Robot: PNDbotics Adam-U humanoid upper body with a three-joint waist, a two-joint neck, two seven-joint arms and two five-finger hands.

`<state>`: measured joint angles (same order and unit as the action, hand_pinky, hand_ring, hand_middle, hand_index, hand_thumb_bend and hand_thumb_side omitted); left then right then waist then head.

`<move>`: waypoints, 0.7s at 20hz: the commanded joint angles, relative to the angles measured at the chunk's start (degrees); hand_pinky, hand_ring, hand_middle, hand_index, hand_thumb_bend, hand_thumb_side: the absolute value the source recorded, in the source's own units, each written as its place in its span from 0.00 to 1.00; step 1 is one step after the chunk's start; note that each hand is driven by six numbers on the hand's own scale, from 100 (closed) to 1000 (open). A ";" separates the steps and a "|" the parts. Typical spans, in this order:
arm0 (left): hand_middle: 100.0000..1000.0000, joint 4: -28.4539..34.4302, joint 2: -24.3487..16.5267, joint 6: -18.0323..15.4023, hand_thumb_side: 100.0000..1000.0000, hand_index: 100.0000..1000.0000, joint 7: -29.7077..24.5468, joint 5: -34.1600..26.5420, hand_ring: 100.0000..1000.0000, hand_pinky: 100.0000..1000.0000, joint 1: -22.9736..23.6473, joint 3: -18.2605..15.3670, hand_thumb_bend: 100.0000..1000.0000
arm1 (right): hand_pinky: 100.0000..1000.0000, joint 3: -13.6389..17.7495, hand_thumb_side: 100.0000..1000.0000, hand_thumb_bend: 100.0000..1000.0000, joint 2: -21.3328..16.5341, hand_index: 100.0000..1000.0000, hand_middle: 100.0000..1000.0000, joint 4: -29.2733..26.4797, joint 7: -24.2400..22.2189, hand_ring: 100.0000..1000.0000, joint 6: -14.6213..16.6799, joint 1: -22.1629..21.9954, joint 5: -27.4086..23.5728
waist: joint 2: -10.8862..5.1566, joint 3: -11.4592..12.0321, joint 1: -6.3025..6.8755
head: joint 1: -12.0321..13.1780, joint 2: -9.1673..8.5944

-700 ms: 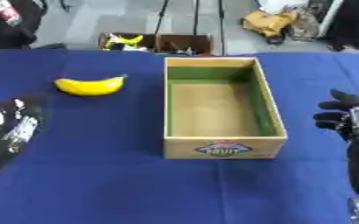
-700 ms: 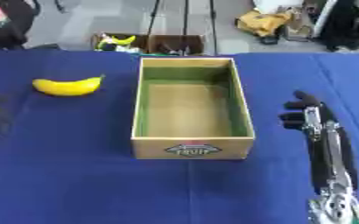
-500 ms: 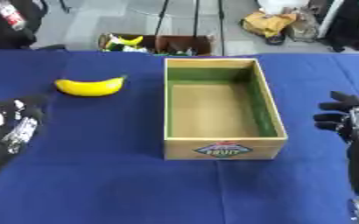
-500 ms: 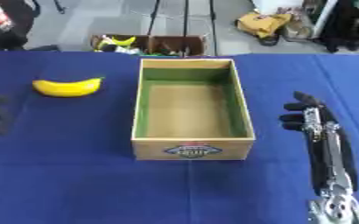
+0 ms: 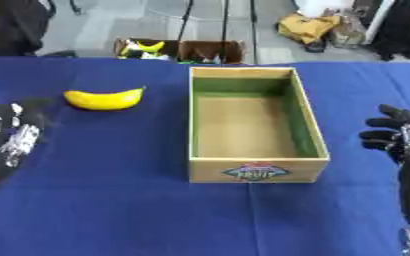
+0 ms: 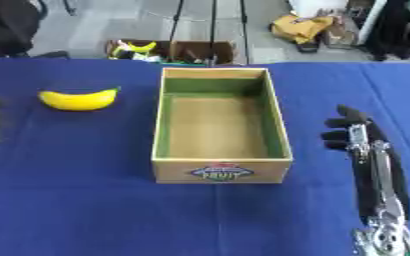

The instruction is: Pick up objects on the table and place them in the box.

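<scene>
While both hands have held station over the last half second, nothing is picked yet: left hand (image 5: 12,140) at the worktop's left edge, right hand (image 6: 357,135) near its right edge, fingers loosely apart, empty. Smooth yellow curved banana (image 5: 103,98) lies far-left on the blue cloth worktop (image 5: 112,200), well apart from the empty open-topped rectangular cardboard box (image 5: 254,170) at centre.

Blue tablecloth (image 5: 112,200); cardboard crate (image 5: 179,51) on floor beyond

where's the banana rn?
The banana lies on the blue table, left of the open box and apart from it, level with the box's far end. The left hand is the nearer hand, not touching it.
</scene>
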<state>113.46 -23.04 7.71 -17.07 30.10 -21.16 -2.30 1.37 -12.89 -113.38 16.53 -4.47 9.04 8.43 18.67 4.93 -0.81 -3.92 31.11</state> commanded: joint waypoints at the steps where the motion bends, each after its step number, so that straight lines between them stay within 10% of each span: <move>1: 0.63 1.13 -4.10 0.39 1.00 0.86 0.81 0.77 0.48 0.20 -1.71 0.07 0.00 | 0.61 0.12 1.00 0.00 -0.90 0.84 0.62 -1.21 -0.24 0.60 0.07 0.19 -0.12 | -0.87 -0.17 0.24 | 0.32 -0.65; 14: 0.66 -6.63 -14.83 -1.45 0.95 0.87 0.10 -1.50 0.43 0.18 -10.71 3.27 0.00 | 0.61 -0.12 1.00 0.00 -1.49 0.83 0.62 -1.08 -0.71 0.60 -0.02 -0.15 0.00 | -0.31 -0.81 0.41 | 1.26 -0.75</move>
<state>107.31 -35.21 6.75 -16.87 29.03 -30.87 0.98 1.34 -13.00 -113.38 16.05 -4.58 8.64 8.43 19.22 4.20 -0.57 -2.89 31.06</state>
